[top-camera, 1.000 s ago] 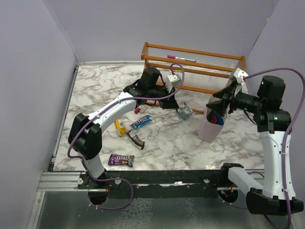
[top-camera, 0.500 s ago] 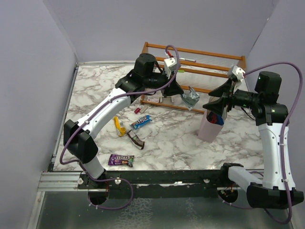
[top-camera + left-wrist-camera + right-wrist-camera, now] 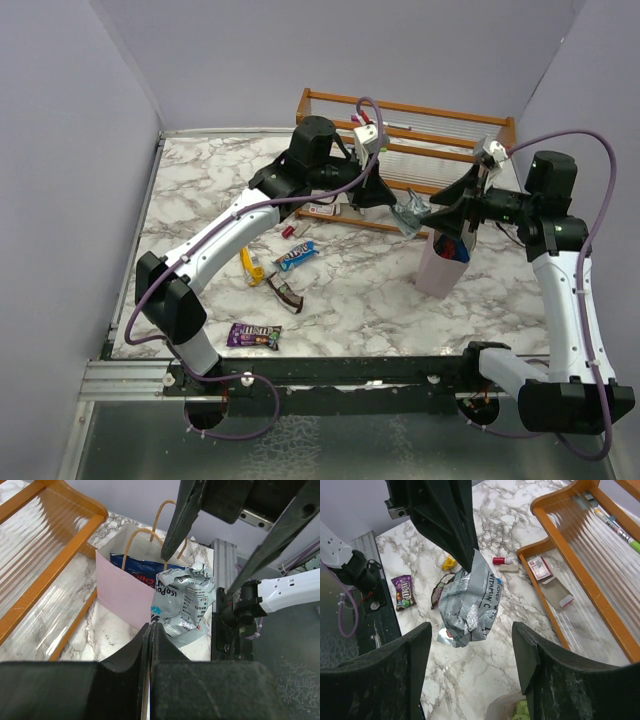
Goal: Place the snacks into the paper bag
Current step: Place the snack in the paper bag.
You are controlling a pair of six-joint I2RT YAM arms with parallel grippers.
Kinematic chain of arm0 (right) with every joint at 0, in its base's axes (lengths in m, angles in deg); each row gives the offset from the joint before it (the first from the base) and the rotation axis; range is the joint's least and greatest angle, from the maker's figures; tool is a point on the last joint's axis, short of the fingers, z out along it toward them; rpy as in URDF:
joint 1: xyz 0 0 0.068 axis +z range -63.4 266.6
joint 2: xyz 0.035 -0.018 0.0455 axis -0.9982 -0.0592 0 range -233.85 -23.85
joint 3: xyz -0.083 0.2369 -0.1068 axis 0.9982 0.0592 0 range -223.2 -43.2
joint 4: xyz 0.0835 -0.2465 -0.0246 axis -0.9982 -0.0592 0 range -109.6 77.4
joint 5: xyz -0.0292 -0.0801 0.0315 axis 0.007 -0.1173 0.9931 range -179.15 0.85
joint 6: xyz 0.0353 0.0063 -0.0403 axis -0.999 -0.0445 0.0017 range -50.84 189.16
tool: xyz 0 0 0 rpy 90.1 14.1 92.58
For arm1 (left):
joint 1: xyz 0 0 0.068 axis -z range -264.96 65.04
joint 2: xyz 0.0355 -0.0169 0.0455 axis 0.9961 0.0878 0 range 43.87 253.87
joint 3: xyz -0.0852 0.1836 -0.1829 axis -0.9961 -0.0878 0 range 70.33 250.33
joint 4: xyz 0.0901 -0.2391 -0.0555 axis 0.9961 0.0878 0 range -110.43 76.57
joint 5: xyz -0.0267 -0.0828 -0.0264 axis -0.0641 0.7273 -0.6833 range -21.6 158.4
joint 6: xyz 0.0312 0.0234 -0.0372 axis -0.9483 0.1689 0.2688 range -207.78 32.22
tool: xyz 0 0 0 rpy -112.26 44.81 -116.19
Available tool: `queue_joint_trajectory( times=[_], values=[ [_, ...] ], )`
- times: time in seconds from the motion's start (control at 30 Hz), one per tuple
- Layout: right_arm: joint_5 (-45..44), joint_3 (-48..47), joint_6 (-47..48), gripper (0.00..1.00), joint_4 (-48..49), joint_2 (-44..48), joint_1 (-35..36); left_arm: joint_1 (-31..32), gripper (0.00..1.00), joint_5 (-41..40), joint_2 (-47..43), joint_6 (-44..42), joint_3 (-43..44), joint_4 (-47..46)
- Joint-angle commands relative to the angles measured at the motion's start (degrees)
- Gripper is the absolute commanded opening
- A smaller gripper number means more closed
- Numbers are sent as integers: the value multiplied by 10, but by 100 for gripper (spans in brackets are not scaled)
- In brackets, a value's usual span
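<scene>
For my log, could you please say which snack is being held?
The crumpled grey-teal packet: the left gripper holds it aloft by the paper bag; the purple, yellow, brown and blue-white ones lie on the table.

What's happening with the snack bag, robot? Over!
Left pincer shut on silver packet. Packet hangs near paper bag mouth, not in yet. Right pincer open over the bag, closing in to take the packet.
</scene>
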Motion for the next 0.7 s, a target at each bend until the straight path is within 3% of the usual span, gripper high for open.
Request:
queue_joint_trajectory(
  times=[0.0,0.27,0.53,0.6,0.67],
  values=[
    [26,28,-44,63,66,7,5,5,0,16,-26,14,3,-28],
    [48,59,-94,32,122,23,5,7,0,17,-24,15,-3,-33],
    [15,86,-115,3,152,56,5,6,0,16,-28,16,-16,-41],
    [0,89,-112,1,149,65,5,7,0,14,-31,14,-23,-43],
    [-19,87,-105,1,141,74,5,6,7,14,-37,14,-28,-47]
  ],
)
